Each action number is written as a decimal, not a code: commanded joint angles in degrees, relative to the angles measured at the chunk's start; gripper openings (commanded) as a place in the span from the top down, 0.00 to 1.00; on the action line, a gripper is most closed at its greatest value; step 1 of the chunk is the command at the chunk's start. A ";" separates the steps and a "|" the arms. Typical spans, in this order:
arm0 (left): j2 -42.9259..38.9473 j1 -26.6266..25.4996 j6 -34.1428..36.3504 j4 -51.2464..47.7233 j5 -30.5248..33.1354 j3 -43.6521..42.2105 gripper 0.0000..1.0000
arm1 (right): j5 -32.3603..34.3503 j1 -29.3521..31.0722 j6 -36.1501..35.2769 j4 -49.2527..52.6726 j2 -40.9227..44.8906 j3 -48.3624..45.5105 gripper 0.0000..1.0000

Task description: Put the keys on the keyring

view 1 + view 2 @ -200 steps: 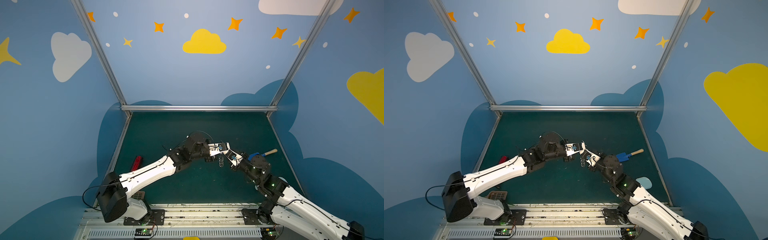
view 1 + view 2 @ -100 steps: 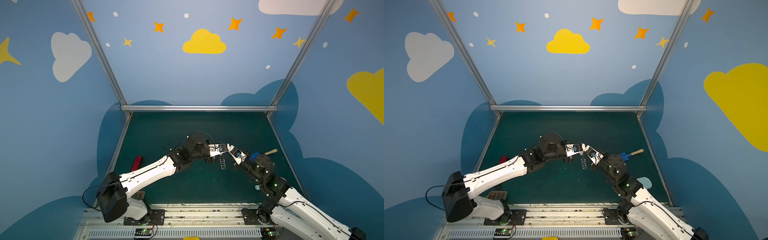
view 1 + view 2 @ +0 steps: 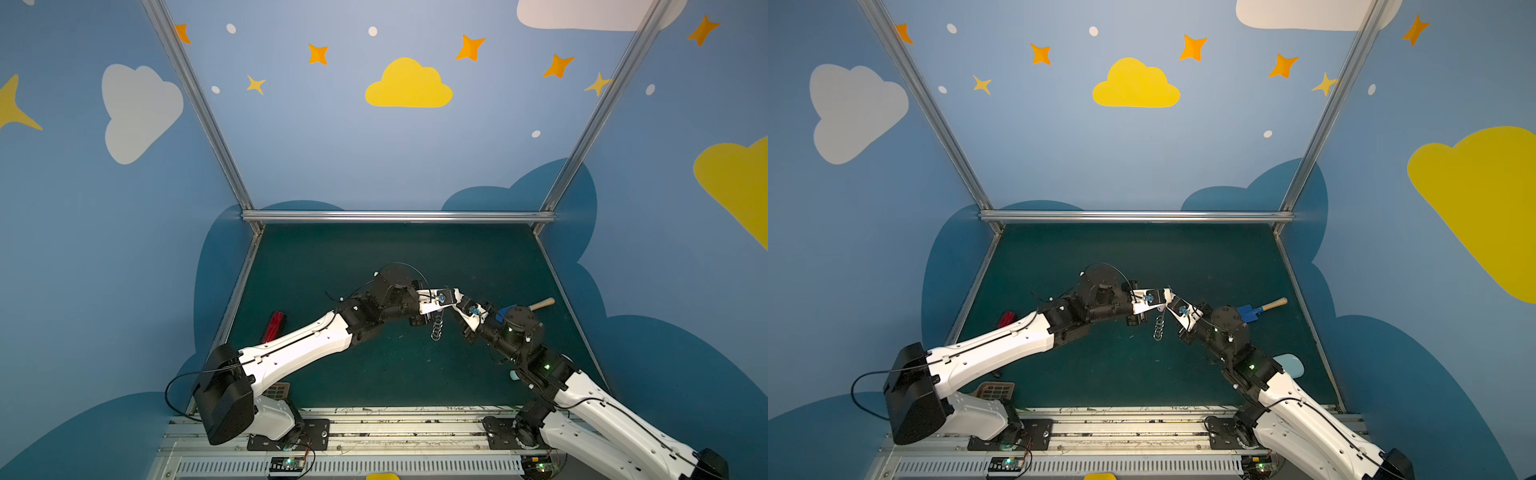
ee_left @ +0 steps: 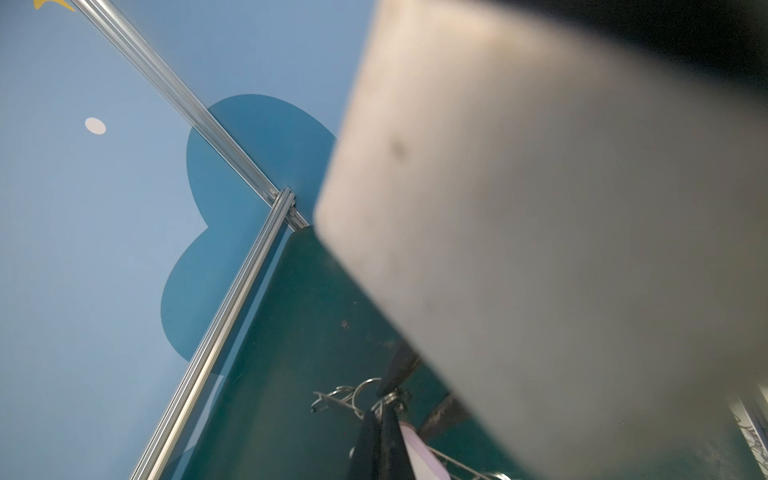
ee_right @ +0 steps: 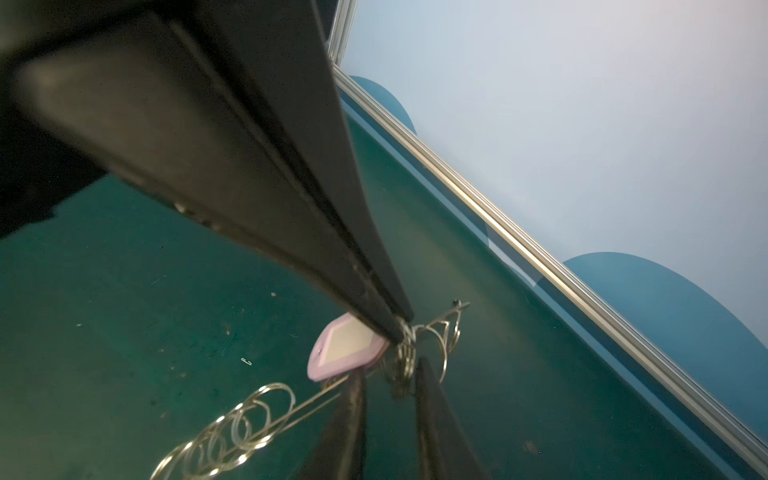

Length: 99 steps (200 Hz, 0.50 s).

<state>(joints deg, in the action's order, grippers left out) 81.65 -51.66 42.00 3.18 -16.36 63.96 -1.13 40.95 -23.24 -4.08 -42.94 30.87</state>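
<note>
**Both top views:** the keyring (image 3: 436, 328) hung above the counter (image 3: 374, 257), under the meeting arms.
**Left wrist view:** the left jaws were pressed together at the rings.
**Right wrist view:** the left jaws pinched the keyring. The right jaws stood slightly spread astride one ring. The key (image 5: 345, 347) hung just beside the pinch.

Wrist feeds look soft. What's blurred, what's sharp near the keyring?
Left wrist view: a blurred pale shape near the lens fills much of the frame; the keyring rings are sharp. Right wrist view: the left gripper is a dark, soft wedge; the key head and rings are crisp. Both top views: sharp, wide-angle, rings tiny.
</note>
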 commanded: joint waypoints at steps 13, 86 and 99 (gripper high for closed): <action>-1.67 -0.29 0.90 -0.09 -1.48 0.73 0.96 | -0.49 -0.44 1.71 0.30 -0.27 1.56 0.82; -1.72 -0.29 1.05 -0.36 -1.67 0.67 0.96 | -2.03 -0.50 2.08 0.45 0.22 1.70 1.00; -1.68 -0.28 1.07 -0.54 -1.48 0.72 0.96 | -2.34 -0.43 2.23 0.43 0.31 1.82 1.00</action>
<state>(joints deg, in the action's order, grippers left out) 81.43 -51.75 42.41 2.66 -17.26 63.96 -1.78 40.49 -22.06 -3.99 -43.09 30.87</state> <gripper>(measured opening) 0.047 0.048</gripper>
